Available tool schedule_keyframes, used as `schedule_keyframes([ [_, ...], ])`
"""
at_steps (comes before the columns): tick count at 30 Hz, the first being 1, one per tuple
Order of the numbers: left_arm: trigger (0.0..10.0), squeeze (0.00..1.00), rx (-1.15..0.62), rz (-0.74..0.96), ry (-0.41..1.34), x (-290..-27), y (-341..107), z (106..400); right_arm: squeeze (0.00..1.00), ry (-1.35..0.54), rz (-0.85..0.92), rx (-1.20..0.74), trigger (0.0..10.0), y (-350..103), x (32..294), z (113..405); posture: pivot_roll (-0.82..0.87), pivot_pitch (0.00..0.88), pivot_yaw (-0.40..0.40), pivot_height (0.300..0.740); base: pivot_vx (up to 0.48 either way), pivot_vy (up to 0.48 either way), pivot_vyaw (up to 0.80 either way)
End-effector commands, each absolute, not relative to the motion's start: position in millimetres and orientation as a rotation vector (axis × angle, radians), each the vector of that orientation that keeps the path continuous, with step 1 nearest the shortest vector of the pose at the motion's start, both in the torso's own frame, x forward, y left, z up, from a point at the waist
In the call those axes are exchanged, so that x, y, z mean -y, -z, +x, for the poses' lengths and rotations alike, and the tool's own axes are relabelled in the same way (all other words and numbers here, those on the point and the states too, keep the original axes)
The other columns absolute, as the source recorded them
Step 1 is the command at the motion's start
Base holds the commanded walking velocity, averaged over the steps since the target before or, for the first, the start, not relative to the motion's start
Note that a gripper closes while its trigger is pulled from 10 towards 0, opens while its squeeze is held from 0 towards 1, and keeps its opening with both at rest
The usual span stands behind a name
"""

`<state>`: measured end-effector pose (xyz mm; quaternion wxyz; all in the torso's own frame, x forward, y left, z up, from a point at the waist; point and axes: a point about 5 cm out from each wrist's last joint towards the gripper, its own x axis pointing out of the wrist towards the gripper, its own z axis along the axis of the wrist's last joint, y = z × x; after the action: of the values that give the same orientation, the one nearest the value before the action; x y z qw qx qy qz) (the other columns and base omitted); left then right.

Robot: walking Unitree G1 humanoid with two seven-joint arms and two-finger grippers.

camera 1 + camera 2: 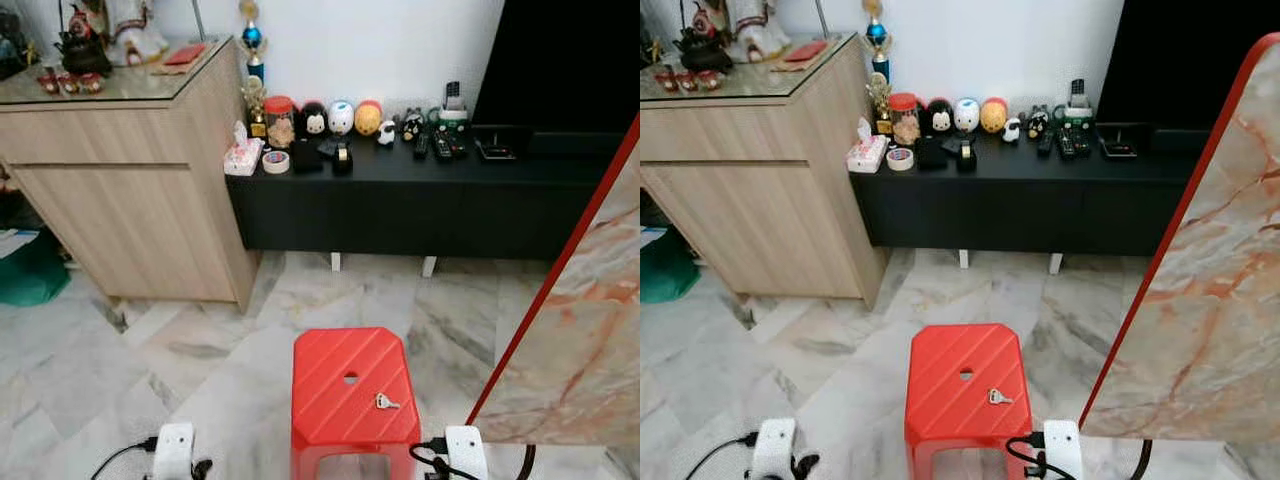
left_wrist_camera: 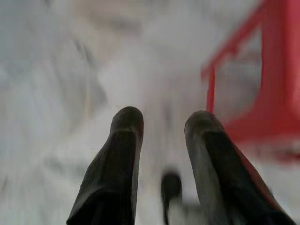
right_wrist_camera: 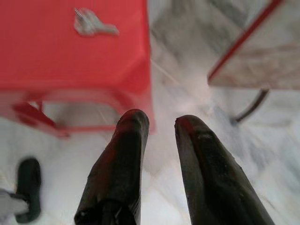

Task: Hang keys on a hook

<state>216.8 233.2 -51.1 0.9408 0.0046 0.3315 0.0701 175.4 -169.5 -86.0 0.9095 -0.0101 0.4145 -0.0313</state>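
Note:
A small silver key [image 1: 385,402] lies on the top of a red plastic stool [image 1: 340,420], right of its centre hole; it also appears in the right wrist view as the key [image 3: 93,24] on the stool [image 3: 56,51]. My right gripper [image 3: 158,123] hangs low beside the stool's right side, open with nothing between its fingers. My left gripper [image 2: 161,122] hangs over the marble floor to the stool's left, open and holding nothing. Both white wrists [image 1: 172,450] [image 1: 465,450] sit at the bottom edge of the eye views.
A marble-patterned panel with a red edge [image 1: 590,330] leans at the right, close to the stool. A black low cabinet [image 1: 400,200] with figurines and remotes runs along the back wall, and a wooden cabinet [image 1: 130,180] stands at the left. Marble floor [image 1: 150,360] surrounds the stool.

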Motion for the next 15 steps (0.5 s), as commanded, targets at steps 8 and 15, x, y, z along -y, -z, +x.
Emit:
schedule_keyframes([
  [8, 10.0, 0.0, -0.187, 0.054, -0.04, -225.7, -18.8, 270.6, 0.0, 0.003, -0.007, -0.687, 10.0, 74.7, 170.2, 185.0, -0.02, 0.004, -0.01, 0.74, 0.0, 0.0, 0.0],
  [15, 10.0, 0.0, -0.098, 0.06, -0.001, -214.0, -28.9, 262.0, 0.0, 0.002, -0.008, -0.659, 10.0, 73.5, 171.9, 183.6, -0.01, 0.017, -0.021, 0.74, 0.0, 0.0, 0.0],
])
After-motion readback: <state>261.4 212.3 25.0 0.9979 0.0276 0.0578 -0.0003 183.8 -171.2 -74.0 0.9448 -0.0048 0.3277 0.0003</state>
